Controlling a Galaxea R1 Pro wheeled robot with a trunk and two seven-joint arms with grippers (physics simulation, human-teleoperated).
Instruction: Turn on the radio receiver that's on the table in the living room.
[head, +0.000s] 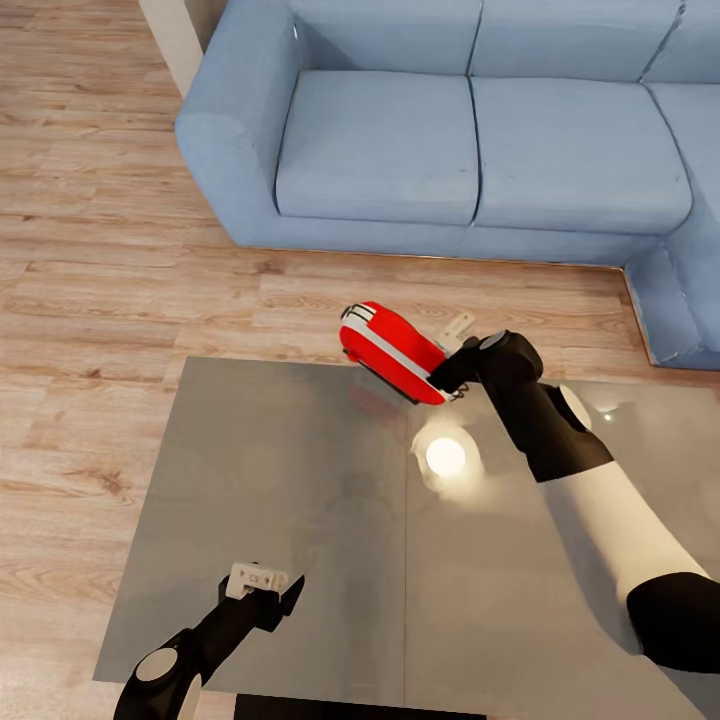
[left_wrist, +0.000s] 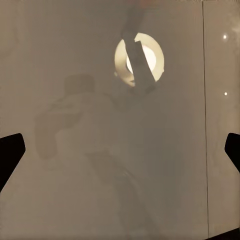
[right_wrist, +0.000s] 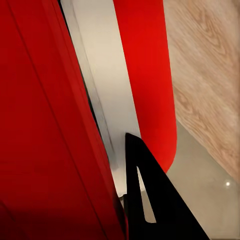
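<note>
The red radio receiver (head: 390, 352) with its white side trim hangs tilted over the far edge of the glossy grey table (head: 300, 500). My right gripper (head: 447, 378) grips its near end, shut on it. In the right wrist view the radio receiver (right_wrist: 40, 125) looms very close, and one black finger (right_wrist: 145, 200) lies along its white trim; the other finger is hidden. My left gripper (head: 265, 585) hovers open over the table's near left part. The left wrist view has its black fingertips (left_wrist: 11, 152) far apart above the bare table (left_wrist: 75, 190).
A blue L-shaped sofa (head: 450, 130) stands beyond the table, across a strip of pale wood-plank floor (head: 90, 300). A bright lamp reflection (head: 445, 457) glows on the tabletop beside my right arm, and the same lamp reflection (left_wrist: 139, 60) appears in the left wrist view.
</note>
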